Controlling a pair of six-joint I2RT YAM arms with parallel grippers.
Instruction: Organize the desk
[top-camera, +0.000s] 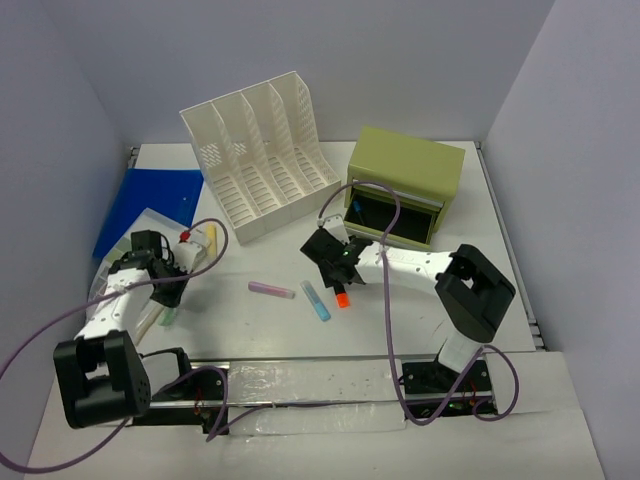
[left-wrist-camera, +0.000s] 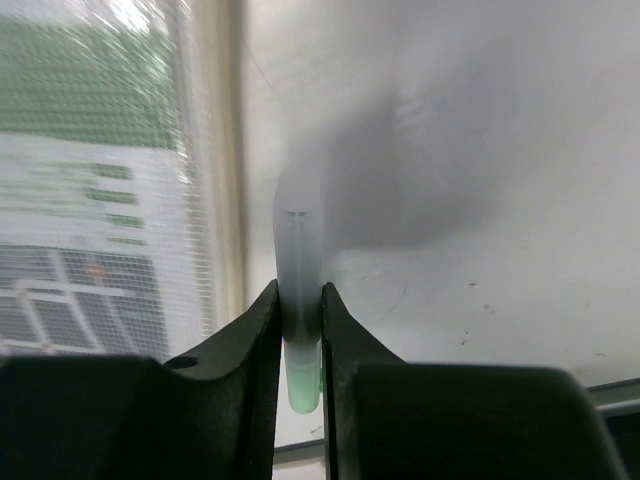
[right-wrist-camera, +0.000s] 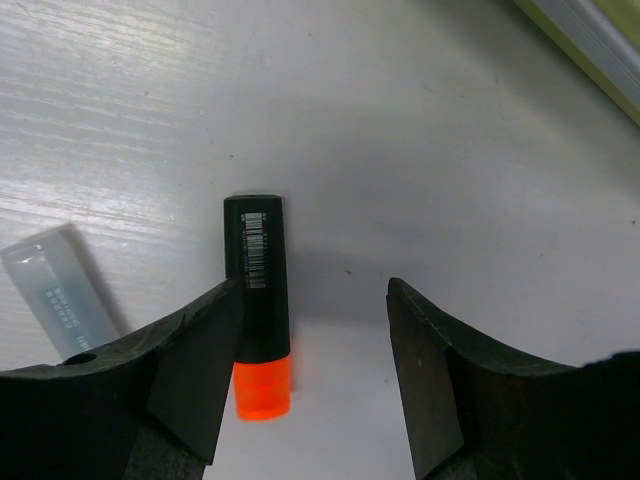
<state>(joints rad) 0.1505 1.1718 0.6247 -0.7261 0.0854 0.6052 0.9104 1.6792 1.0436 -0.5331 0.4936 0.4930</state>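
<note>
Left tool (left-wrist-camera: 300, 300) is clamped on a green-ended marker (left-wrist-camera: 298, 230) at the left side of the desk (top-camera: 270, 335) — likely to lift it away. Right tool (right-wrist-camera: 310, 295) hangs spread above the orange highlighter (right-wrist-camera: 256, 270) mid-desk — seemingly lining up a grasp.

Overhead looks down; wrist cameras hug desk (top-camera: 260, 325).

My left arm (top-camera: 118, 303) stretches forward, low on the left side, and my left fingers (left-wrist-camera: 255, 340) are pinched tight on a slim green-tipped pen (left-wrist-camera: 298, 240). My right arm (top-camera: 410, 262) bends inward toward the middle, with my right fingers (right-wrist-camera: 195, 365) pointing down, spread wide apart.
</note>
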